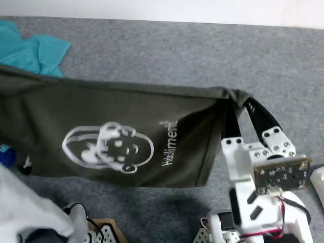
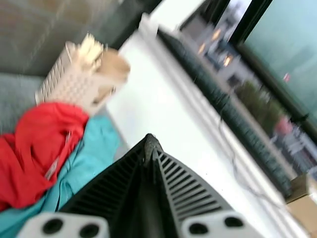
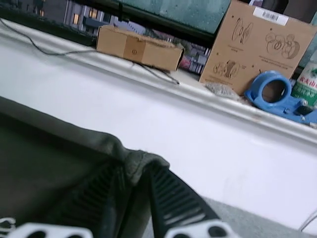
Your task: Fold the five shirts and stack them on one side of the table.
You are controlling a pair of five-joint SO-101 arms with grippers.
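Observation:
A dark olive shirt (image 1: 116,126) with a white print hangs stretched out above the grey table (image 1: 202,50). My right gripper (image 1: 242,101) is shut on its right top corner, and the bunched cloth (image 3: 133,161) sits between the black fingers (image 3: 173,198). The shirt's other end runs past the left edge of the high view. My left gripper (image 2: 148,144) is shut, with a thin strip of dark cloth between its fingers. A teal shirt (image 1: 30,50) lies at the table's far left corner, and a red shirt (image 2: 34,153) lies on the teal shirt (image 2: 84,163).
My white left arm is blurred at the near left. A beige perforated basket (image 2: 79,69) stands behind the red shirt. Beyond the table, a white ledge (image 3: 198,129) carries cardboard boxes (image 3: 138,47) and a blue tape dispenser (image 3: 277,94).

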